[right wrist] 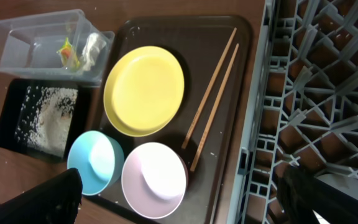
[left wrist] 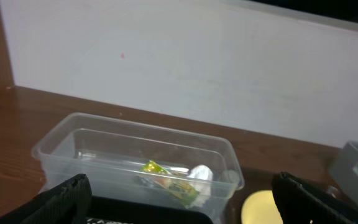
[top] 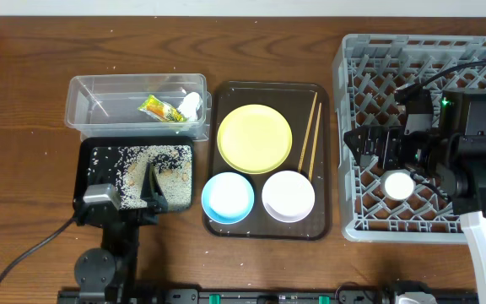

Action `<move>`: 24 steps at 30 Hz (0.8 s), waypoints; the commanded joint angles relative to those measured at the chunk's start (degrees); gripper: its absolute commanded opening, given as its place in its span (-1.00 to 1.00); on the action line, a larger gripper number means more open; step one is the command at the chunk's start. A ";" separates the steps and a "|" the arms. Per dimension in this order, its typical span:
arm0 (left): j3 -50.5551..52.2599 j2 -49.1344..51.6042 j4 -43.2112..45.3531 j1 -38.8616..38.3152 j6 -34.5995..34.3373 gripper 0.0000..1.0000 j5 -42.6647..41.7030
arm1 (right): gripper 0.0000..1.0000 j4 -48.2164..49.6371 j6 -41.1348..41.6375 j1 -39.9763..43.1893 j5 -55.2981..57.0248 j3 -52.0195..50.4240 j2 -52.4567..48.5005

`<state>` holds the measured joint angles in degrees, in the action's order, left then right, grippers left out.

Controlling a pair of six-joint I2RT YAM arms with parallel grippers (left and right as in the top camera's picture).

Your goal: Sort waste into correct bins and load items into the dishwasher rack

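The clear tub (top: pixel 87 105) holds the green-and-orange wrapper (top: pixel 159 110) and the white scrap (top: pixel 191 104); both also show in the left wrist view, wrapper (left wrist: pixel 166 180) and scrap (left wrist: pixel 201 174). The black tray (top: pixel 91 156) holds the rice grains (top: pixel 133 162). My left gripper (top: pixel 153 190) (left wrist: pixel 182 186) is open and empty above it. The yellow plate (top: pixel 254 138), light-blue bowl (top: pixel 227 197), white-pinkish bowl (top: pixel 288 195) and chopsticks (top: pixel 310 133) lie on the brown serving tray (top: pixel 264 228). The white cup (top: pixel 398 184) stands in the grey rack (top: pixel 353 55). My right gripper (top: pixel 363 145) (right wrist: pixel 180 180) is open and empty over the rack's left edge.
The brown serving tray sits between the black tray and the rack, close to both. The rack's low walls rise at the right (right wrist: pixel 253 124). The right arm body covers part of the rack floor. A cable runs from the left gripper at the front left (top: pixel 32 249).
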<state>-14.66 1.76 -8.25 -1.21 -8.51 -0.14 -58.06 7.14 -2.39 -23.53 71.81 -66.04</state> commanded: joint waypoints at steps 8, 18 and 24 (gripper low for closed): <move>9.53 -1.66 7.45 1.27 -2.45 0.90 -0.81 | 0.99 0.00 -0.37 -0.68 0.15 -0.04 0.04; 14.43 -1.57 4.24 1.27 -3.15 0.91 -0.50 | 0.98 0.00 -0.37 -0.68 0.15 -0.07 0.02; 14.43 -1.53 4.24 1.27 -3.15 0.91 -0.50 | 0.98 0.00 -0.37 -0.68 0.15 -0.04 0.04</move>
<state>-1.32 0.73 -1.91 -0.21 -10.94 -1.10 -58.08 7.14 -2.39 -23.53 71.77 -66.11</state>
